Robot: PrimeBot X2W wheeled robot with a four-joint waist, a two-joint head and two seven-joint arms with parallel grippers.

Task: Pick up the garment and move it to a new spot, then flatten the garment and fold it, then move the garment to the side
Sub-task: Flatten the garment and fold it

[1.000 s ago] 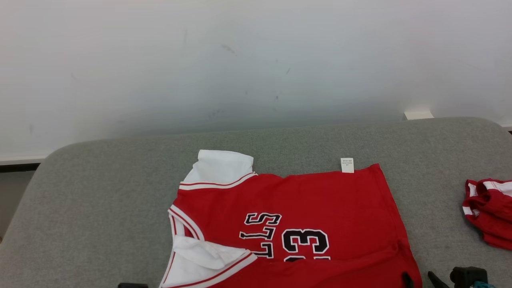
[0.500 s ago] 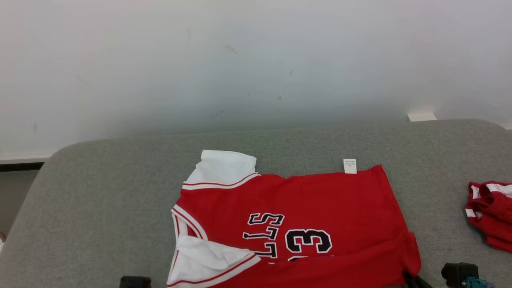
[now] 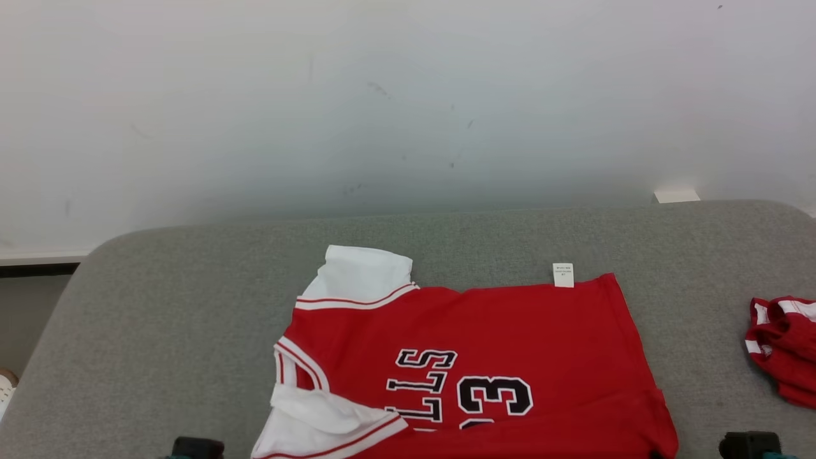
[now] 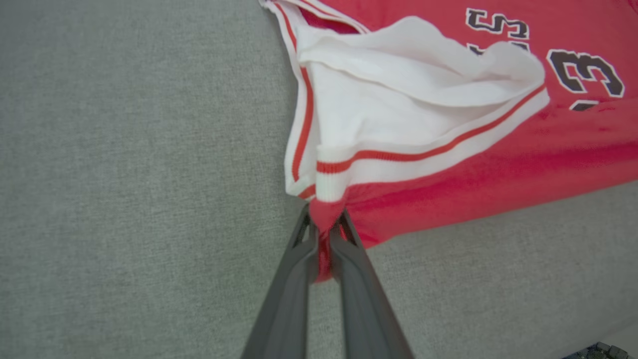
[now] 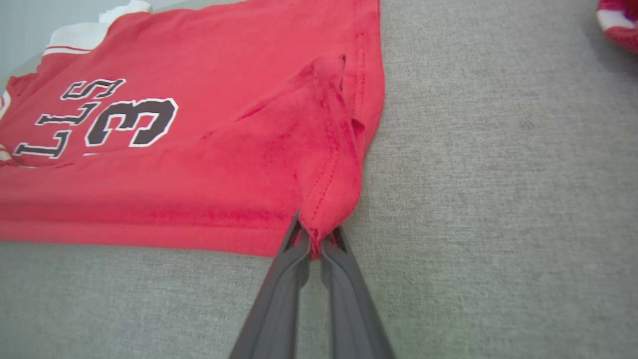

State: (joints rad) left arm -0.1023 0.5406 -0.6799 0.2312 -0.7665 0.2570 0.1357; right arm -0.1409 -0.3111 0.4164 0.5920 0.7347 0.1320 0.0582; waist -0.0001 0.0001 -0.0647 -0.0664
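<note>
The garment point(image 3: 510, 344) is a red jersey with white sleeves and black lettering, lying on the grey padded table point(image 3: 159, 319). In the left wrist view my left gripper point(image 4: 324, 224) is shut on a pinch of the jersey point(image 4: 448, 124) at its near corner by the white striped sleeve. My right gripper point(image 5: 314, 234) is shut on the red hem corner of the jersey point(image 5: 199, 164), which puckers up from the table. In the head view both wrists peek in at the bottom edge, the left wrist point(image 3: 194, 447) and the right wrist point(image 3: 749, 444).
A second red and white garment point(image 3: 784, 347) lies bunched at the table's right edge, also seen in the right wrist view as a red bundle point(image 5: 618, 22). A pale wall point(image 3: 408, 108) rises behind the table. Bare grey padding spreads left of the jersey.
Both grippers have closed on the jersey's near corners. The head camera has tilted, so the whole picture sits lower, and the near hem has lifted slightly.
</note>
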